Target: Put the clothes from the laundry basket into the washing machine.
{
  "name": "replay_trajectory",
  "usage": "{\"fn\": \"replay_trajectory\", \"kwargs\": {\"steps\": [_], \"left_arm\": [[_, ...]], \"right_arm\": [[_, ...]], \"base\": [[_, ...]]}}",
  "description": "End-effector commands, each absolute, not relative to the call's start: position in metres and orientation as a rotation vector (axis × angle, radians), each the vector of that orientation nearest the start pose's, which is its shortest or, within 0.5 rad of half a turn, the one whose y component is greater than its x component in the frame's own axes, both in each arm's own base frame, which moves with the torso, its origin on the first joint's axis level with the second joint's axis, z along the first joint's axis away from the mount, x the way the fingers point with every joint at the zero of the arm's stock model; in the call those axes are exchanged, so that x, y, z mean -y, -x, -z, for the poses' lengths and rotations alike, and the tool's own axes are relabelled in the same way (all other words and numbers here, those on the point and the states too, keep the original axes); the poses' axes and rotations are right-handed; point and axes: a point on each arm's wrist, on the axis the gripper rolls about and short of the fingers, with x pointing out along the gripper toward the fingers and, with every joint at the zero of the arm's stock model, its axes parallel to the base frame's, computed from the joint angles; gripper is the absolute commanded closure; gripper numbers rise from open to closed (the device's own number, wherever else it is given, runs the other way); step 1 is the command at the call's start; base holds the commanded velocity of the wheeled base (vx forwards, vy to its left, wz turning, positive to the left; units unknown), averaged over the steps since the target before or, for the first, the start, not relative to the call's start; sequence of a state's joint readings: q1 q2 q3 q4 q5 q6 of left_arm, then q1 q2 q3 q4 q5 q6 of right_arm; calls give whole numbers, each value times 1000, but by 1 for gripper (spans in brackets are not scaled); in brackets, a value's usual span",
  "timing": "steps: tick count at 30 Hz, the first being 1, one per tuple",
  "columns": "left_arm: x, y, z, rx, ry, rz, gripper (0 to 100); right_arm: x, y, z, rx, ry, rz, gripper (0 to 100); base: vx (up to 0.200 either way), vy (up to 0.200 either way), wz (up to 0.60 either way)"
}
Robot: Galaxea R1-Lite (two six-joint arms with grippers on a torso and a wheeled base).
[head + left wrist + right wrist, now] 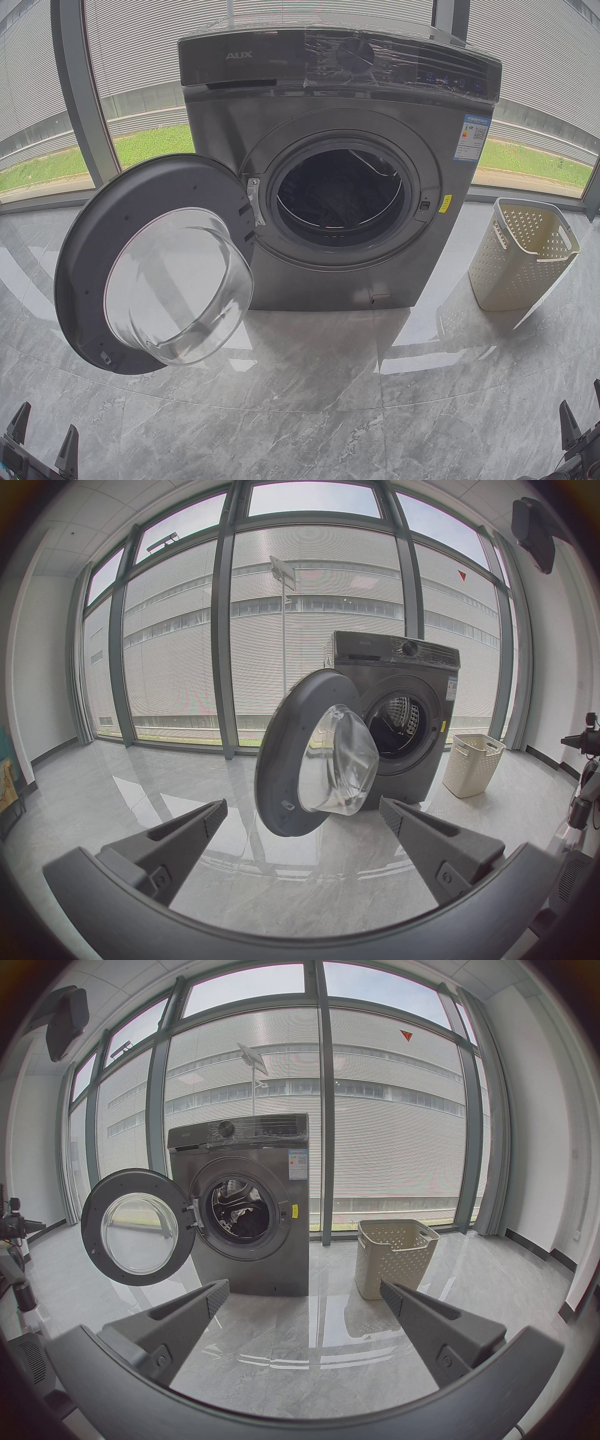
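The left gripper (301,806) and right gripper (303,1287) hung wide open, holding nothing, facing the washer (337,187), its door (150,269) swung open. Dark clothes (247,1222) lay inside; the basket (522,253) stood just beside the machine.

In the head view the bottom edge cuts off the left gripper (42,434), leaving just two dark fingertips, and the lower corner cuts the right gripper (581,417) likewise. The inside of the washing machine (337,187) is dark there. In the right wrist view a dark heap (245,1222) lies in it, too small to tell apart as garments. The near wall of the laundry basket (500,275) hides its bottom. The marks on the control panel (450,80) are too small to make out.
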State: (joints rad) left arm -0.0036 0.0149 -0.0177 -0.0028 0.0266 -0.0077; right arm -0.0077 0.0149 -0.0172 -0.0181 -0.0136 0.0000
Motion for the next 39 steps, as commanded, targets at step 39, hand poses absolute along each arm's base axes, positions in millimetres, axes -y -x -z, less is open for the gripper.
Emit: {"fn": "replay_trajectory", "kwargs": {"steps": [39], "left_arm": [[-1, 23, -76, 5, 0, -32, 0]], "right_arm": [[0, 23, -77, 18, 0, 21, 0]], "base": [[31, 46, 0]]}}
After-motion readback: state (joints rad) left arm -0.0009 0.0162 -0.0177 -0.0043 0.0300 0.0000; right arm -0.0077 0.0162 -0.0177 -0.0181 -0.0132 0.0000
